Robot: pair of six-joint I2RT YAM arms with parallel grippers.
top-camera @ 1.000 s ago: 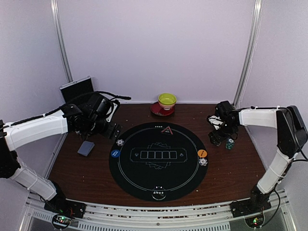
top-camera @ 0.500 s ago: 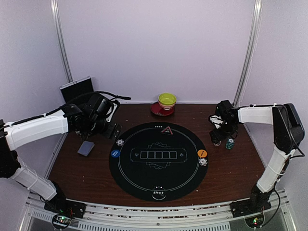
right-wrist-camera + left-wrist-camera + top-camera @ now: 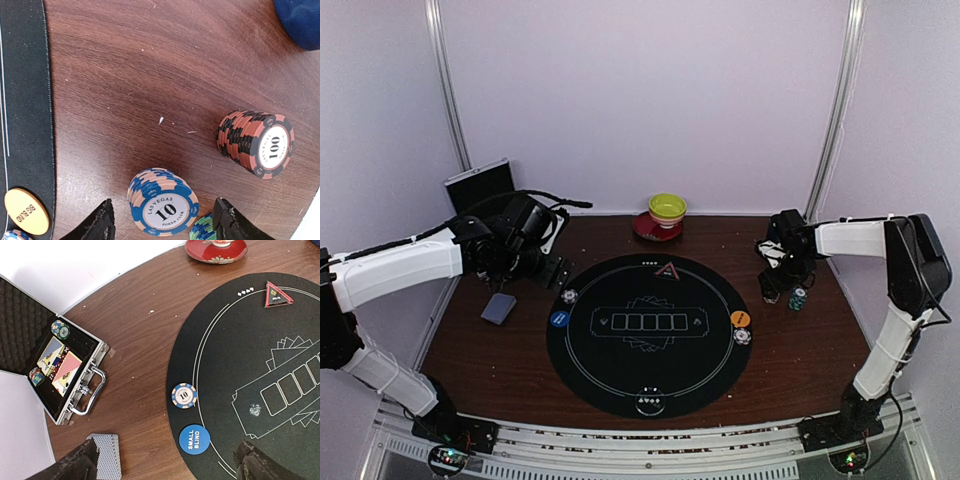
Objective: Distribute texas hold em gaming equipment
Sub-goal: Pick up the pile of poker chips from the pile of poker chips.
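"While the right gripper [image 3: 165, 222] straddles the blue chip stack [image 3: 162, 205] on bare wood near the mat [image 3: 25, 100], jaws parted and clear of it, what matters?"

"Centre on the stack, sink low, and squeeze evenly so no chip slides. The left gripper [image 3: 167, 467] hangs spread wide and empty, near the card deck [image 3: 105, 455]."

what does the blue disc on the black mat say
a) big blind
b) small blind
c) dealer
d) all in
B: in the left wrist view the blue disc on the black mat reads "small blind". The orange disc is the one marked "big blind".
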